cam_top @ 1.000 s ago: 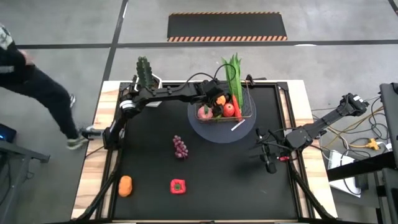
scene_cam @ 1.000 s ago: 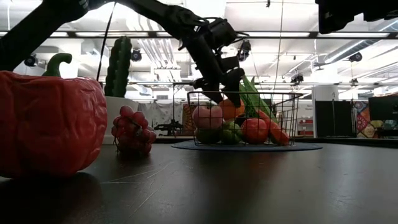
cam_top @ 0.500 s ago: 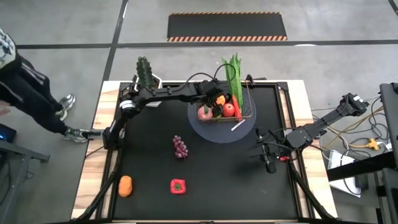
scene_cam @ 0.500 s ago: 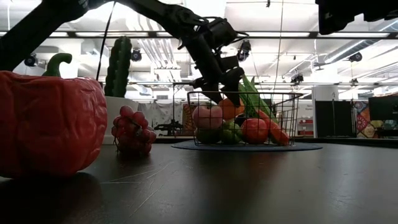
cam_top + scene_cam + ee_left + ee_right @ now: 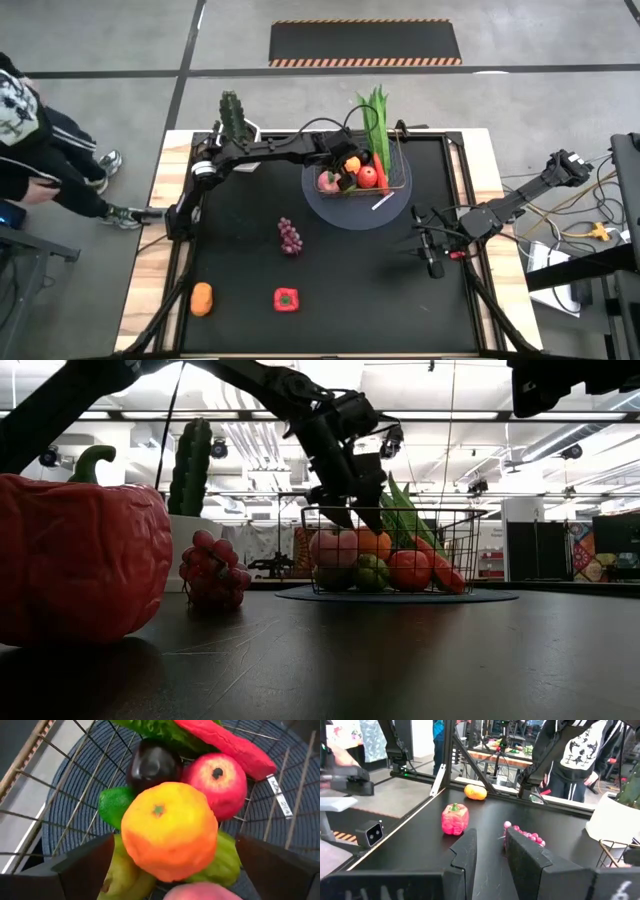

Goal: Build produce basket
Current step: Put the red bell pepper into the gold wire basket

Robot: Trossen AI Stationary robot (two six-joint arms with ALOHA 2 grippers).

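The basket (image 5: 372,178) sits on a grey disc (image 5: 335,208) at the counter's (image 5: 240,290) far middle, holding an orange (image 5: 167,830), pomegranate (image 5: 217,785), lime (image 5: 111,806) and long leafy green (image 5: 376,125). The left gripper (image 5: 172,865) hangs over the basket, fingers (image 5: 82,867) spread wide on either side of the orange, not touching it. Grapes (image 5: 290,237), a red pepper (image 5: 286,299) and another orange fruit (image 5: 202,298) lie nearer than the basket. The right gripper (image 5: 487,852) rests right of the basket, fingers (image 5: 462,855) narrowly apart, empty.

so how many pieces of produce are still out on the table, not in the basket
3: purple grapes mid-table, an orange piece near the front left corner, and a red pepper beside it. The rest sit in the basket; none looks hidden.
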